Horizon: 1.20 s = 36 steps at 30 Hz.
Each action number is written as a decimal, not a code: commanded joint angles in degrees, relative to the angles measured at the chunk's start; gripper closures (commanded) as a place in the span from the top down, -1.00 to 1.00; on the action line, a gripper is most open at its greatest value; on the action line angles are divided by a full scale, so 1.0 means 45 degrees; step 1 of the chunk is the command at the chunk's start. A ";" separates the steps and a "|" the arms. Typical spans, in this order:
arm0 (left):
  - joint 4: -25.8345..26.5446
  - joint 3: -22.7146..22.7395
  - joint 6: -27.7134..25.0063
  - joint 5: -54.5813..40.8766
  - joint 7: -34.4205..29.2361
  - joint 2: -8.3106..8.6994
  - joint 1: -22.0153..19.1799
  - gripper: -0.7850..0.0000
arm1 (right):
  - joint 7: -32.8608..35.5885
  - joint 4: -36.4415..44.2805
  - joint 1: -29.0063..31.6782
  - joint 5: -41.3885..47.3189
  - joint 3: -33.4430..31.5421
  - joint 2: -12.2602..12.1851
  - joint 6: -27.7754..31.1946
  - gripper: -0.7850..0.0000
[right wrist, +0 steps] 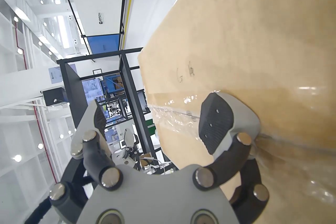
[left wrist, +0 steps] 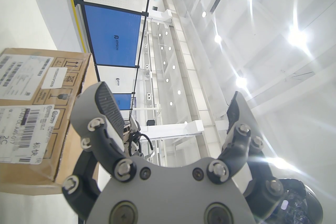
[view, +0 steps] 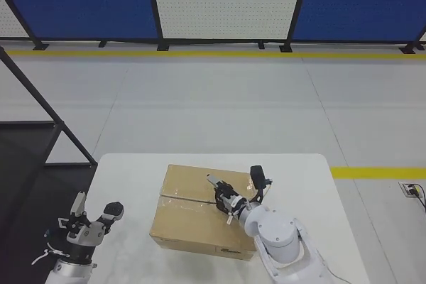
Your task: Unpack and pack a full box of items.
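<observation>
A closed cardboard box [view: 192,220] sits in the lower middle of the top view, on the white bench [view: 128,177]. It lies flat with its flaps shut. A clear tape seam [view: 188,199] runs across its top from frame left to frame right, dipping slightly toward the right. The box is close to square from above, so its long axis is hard to call. It is turned a little, so its near edge slants down toward the lower right.

The right pincer [view: 236,177] is over the right part of the box top, near the end of the seam. Its fingers are spread apart with nothing between them. In the right wrist view one finger pad [right wrist: 216,121] lies right at the taped seam, but I cannot tell whether it touches the cardboard.

The left pincer [view: 96,206] is at the lower left of the top view, at the bench's left edge and well apart from the box. Its fingers are also wide apart and hold nothing. The left wrist view shows white printed labels [left wrist: 23,72] on one side face of the box.
</observation>
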<state>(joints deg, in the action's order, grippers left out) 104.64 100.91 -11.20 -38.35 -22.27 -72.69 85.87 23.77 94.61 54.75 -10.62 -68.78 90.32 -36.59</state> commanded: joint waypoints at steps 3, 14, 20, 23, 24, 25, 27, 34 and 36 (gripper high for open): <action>0.0000 0.0000 0.0000 0.0000 0.0000 0.0000 0.0000 1.00 | -0.0151 0.0626 0.0611 0.0150 -0.0610 -0.0114 0.0039 1.00; 0.0000 0.0000 0.0000 0.0000 0.0000 0.0000 0.0000 1.00 | -0.0366 0.2112 0.2185 0.0528 -0.1910 -0.0399 0.0366 1.00; 0.0000 0.0000 0.0000 0.0000 0.0000 0.0000 0.0000 1.00 | -0.0564 0.2511 0.2742 0.0946 -0.2388 -0.0494 0.0707 1.00; 0.0000 0.0000 0.0000 0.0000 0.0000 0.0000 0.0000 1.00 | -0.0645 0.2576 0.2891 0.1157 -0.2609 -0.0537 0.0831 1.00; 0.0000 0.0000 0.0000 0.0000 0.0000 0.0000 0.0000 1.00 | -0.0716 0.2596 0.2940 0.1223 -0.2678 -0.0548 0.0846 1.00; 0.0000 0.0000 0.0000 0.0000 0.0000 0.0000 0.0000 1.00 | -0.0796 0.2617 0.2993 0.1301 -0.2748 -0.0558 0.0868 1.00; 0.0000 0.0000 0.0000 0.0000 0.0000 0.0000 0.0000 1.00 | -0.1040 0.2663 0.3118 0.1486 -0.2936 -0.0574 0.0925 1.00; 0.0000 0.0000 0.0000 0.0000 0.0000 0.0000 0.0000 1.00 | -0.1362 0.2876 0.3535 0.2027 -0.3231 -0.0640 0.1300 1.00; 0.0000 0.0000 0.0000 0.0000 0.0000 0.0000 0.0000 1.00 | -0.1396 0.2899 0.3573 0.2055 -0.3216 -0.0662 0.1332 1.00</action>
<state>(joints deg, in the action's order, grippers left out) 104.64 100.91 -11.20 -38.35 -22.27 -72.69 85.87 17.55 107.62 70.79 -1.41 -83.30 87.39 -30.63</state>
